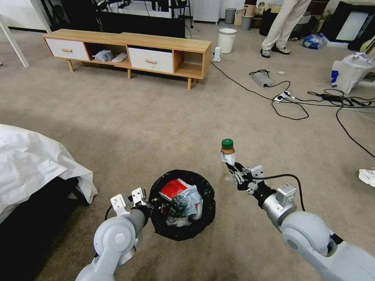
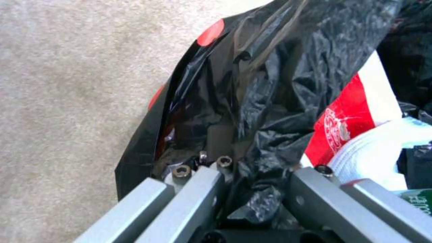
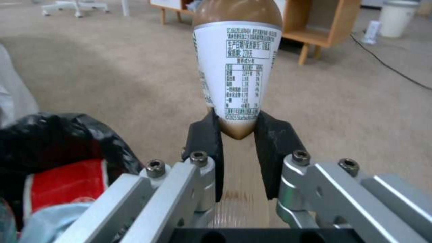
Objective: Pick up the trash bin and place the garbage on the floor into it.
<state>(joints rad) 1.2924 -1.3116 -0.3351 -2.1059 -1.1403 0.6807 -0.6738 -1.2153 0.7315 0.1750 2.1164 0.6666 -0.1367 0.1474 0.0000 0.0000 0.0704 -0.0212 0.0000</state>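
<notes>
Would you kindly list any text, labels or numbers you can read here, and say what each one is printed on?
Bottle held in the right claw: white label with a printed table in small characters, partly readable, including "保质期: 270天", "营养成分表" and "© 2025 Starbucks".
Red wrapper in the trash bin gripped by the left claw: round white emblem, lettering unreadable.
Green item in the bin: white letters, cut off and illegible.

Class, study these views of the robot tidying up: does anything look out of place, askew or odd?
Nothing is spilled or damaged. The right gripper holds a green-capped bottle upright beside the trash bin, not over it. The left gripper grips the bin's rim through its black bag.
</notes>
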